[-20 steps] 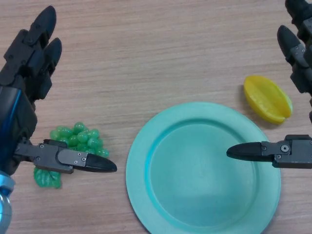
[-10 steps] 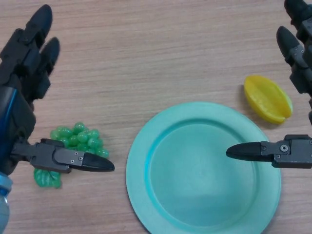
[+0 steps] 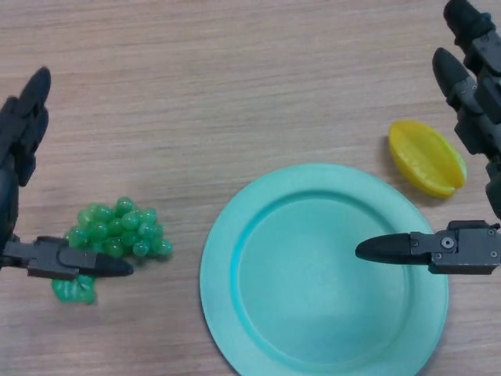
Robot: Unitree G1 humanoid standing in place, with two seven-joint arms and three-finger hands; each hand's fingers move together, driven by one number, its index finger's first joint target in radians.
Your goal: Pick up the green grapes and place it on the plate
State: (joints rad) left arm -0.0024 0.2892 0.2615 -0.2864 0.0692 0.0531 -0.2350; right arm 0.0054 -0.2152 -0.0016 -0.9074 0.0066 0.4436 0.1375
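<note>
A bunch of green grapes with a green leaf lies on the wooden table at the lower left. A round teal plate sits to its right, with nothing on it. My left hand is at the left edge, fingers straight and open; its thumb reaches across the near side of the grapes, partly covering the leaf. My right hand is at the right edge, open, with its thumb stretched over the plate's right part. Neither hand holds anything.
A yellow starfruit lies on the table just beyond the plate's right rim, close to my right hand's fingers.
My left hand has drawn back to the left, so more of the grapes now shows. The right hand has barely shifted. The grapes and plate have not moved.
</note>
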